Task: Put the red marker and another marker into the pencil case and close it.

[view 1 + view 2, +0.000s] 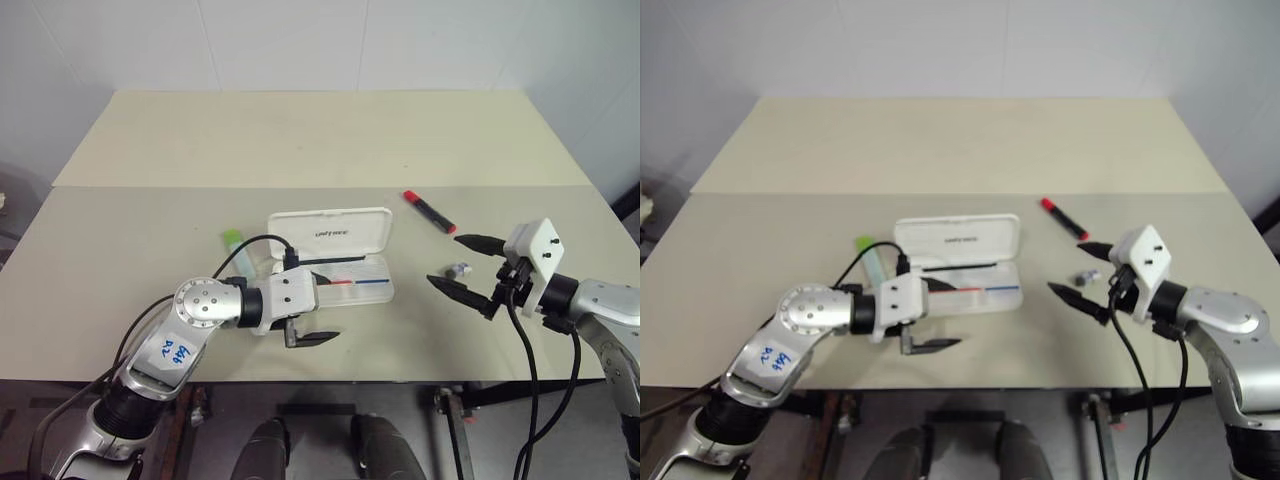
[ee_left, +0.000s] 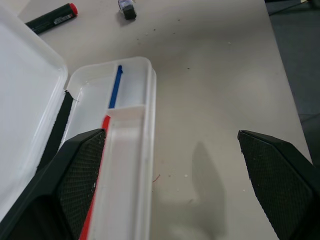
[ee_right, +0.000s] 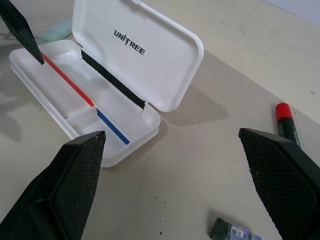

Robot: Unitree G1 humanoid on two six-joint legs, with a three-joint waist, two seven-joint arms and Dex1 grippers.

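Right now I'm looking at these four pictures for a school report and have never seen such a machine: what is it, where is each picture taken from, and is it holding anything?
It is a humanoid robot with two arms, each ending in a two-fingered black gripper. The two wide pictures come from cameras on its head, looking down at a table. The other two come from cameras on its wrists, looking along the fingers.

On the table lie an open white pencil case, a red marker to its right, a green-capped highlighter to its left, and a small dark object.

The left gripper and right gripper are both open and hold nothing.

Bare lab: plain beige table (image 1: 300, 140) against white walls (image 1: 300, 40).
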